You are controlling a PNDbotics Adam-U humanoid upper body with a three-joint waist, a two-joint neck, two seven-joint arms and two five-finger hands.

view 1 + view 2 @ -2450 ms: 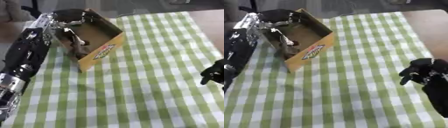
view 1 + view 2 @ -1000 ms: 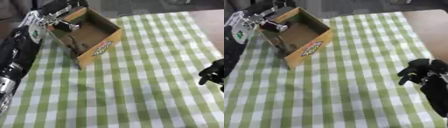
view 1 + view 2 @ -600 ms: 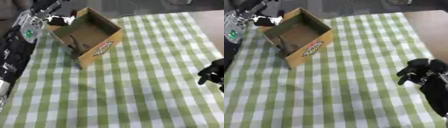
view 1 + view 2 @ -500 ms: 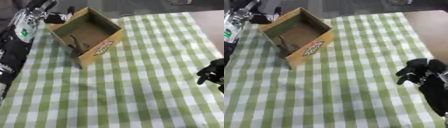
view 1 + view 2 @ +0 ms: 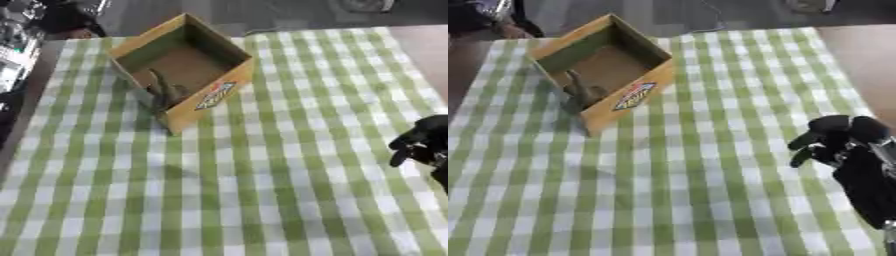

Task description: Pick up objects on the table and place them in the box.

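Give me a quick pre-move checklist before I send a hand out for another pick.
1. Box upright and open on top: ok.
2. Something brownish lies inside the box: ok, what it is cannot tell.
3. Objects left on the checked cloth to pick: not ok, none in view.
4. Right hand holding nothing, fingers curled, near the right edge: ok.
5. Left hand out of the box: ok; its fingers: cannot tell, out of view.

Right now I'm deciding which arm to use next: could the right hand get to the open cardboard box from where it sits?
Probably yes. The right hand sits curled at the table's right edge, and only bare green checked tablecloth lies between it and the open cardboard box. Whether the arm stretches that far is uncertain.
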